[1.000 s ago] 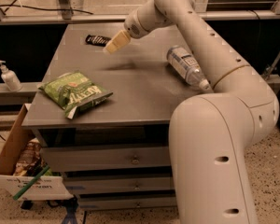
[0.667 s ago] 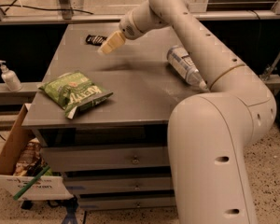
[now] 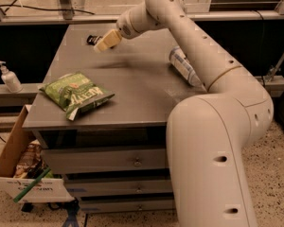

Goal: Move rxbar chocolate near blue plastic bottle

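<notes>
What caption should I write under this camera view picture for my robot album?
Gripper hovers beside the rxbar chocolate; the blue plastic bottle lies apart, across the table.

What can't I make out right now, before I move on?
Camera view: small flat black snack-bar wrapper, mostly covered by the gripper at the far edge of the grey table; contact between them unclear.
Camera view: clear plastic bottle with white-and-blue label, one end hidden behind the arm.
</notes>
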Robot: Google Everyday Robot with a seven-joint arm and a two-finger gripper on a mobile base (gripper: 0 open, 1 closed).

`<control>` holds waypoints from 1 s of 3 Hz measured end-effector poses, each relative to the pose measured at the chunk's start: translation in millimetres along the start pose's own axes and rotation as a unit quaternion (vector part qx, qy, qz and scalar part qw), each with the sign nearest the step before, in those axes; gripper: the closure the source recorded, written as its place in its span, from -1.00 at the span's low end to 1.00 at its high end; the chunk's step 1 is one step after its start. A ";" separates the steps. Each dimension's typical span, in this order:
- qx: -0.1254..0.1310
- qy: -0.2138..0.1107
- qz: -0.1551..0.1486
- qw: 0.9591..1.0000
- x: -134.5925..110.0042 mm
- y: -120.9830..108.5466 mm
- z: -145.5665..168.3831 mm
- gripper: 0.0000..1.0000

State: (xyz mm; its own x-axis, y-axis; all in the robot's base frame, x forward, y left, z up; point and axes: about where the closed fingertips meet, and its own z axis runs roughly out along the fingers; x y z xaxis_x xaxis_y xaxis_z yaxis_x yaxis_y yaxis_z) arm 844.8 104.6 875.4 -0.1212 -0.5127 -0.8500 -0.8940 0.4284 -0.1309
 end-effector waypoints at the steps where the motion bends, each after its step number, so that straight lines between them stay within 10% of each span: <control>1: 0.012 0.000 0.000 1.000 -2.3 -8.4 10.4 -1.00; 3: 0.021 0.021 0.028 0.999 17.2 -19.1 32.7 -1.00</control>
State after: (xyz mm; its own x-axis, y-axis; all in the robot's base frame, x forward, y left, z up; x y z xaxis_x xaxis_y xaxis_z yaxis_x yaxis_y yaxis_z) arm 873.9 111.9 846.6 -0.1881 -0.5172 -0.8350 -0.8668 0.4871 -0.1064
